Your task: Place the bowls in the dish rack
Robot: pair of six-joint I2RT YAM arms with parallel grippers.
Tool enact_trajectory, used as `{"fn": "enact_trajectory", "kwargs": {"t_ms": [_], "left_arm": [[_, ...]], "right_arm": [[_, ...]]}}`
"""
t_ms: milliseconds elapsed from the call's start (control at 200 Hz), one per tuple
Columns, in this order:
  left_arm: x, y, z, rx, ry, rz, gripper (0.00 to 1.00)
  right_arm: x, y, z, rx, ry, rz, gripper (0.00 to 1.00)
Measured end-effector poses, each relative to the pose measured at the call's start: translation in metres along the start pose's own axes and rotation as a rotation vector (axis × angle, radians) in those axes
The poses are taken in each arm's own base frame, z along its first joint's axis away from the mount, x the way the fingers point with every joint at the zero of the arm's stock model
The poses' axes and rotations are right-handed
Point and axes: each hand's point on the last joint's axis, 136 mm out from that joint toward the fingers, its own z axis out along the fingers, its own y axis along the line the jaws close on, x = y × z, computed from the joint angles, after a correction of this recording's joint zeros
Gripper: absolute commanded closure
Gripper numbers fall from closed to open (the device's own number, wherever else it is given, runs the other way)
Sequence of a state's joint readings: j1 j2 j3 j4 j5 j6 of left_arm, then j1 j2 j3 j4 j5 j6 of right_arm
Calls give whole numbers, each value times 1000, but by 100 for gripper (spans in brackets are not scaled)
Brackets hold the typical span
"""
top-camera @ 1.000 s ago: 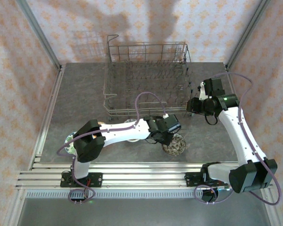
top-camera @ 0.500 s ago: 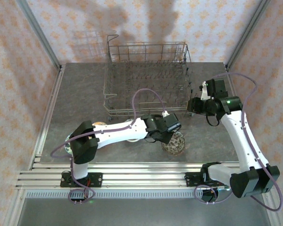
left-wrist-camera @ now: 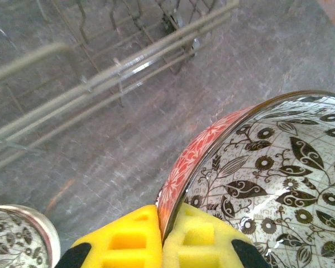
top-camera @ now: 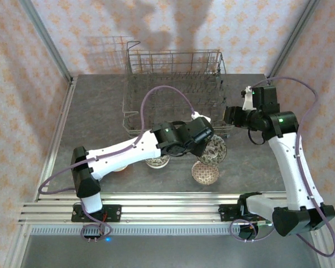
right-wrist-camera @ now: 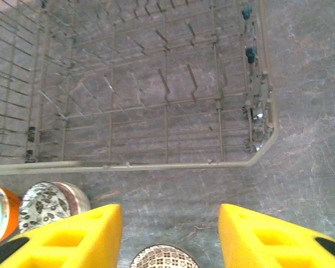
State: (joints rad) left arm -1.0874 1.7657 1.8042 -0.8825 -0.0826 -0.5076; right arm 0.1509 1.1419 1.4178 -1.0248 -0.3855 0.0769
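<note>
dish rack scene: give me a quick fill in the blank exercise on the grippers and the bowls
1. The left gripper is shut on the ___ of a bowl with a red floral outside.
2. The right gripper hangs ___ above the table, holding nothing.
3. The dish rack holds ___ bowls.

Missing words: rim; open; no

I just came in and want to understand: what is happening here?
The left gripper is shut on the rim of a bowl, holding it just in front of the rack. The rack has no bowls in it yet. The right gripper hangs open by its near right corner. Other bowls sit on the table.
</note>
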Motion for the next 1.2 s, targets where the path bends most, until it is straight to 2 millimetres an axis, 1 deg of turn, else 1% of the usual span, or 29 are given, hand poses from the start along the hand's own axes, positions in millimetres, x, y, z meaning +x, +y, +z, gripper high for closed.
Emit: {"fn": "enact_trajectory", "kwargs": {"t_ms": [140,245,320,405,516,656,726,816,971,1201], "left_arm": [[-31,10,-24,-10,-54,-3,100],[-55,19,-39,-18,-103,-16,100],[-68,26,-44,-29,-122,-24,100],[-78,32,-44,-40,-131,-27,100],[-81,38,-38,-57,-120,-17,100],[-81,36,-27,-63,-94,-2,100],[-79,35,-23,-56,-79,-2,100],[-78,37,-22,-52,-70,-5,100],[-86,36,-24,-35,-79,-18,100],[-86,39,-12,-27,-54,-28,100]], "right_arm": [[-13,14,-22,-42,-44,-12,55],[-18,24,-37,-84,-72,-24,58],[-16,29,-43,-114,-72,-29,60],[-11,33,-43,-138,-52,-28,60],[-7,39,-41,-174,-22,-24,61],[-6,43,-40,-199,-10,-25,61],[-5,42,-40,-197,-5,-30,61],[-2,41,-36,-190,16,-35,61],[2,38,-26,-178,57,-41,60],[6,36,-24,-174,72,-58,61]]}}
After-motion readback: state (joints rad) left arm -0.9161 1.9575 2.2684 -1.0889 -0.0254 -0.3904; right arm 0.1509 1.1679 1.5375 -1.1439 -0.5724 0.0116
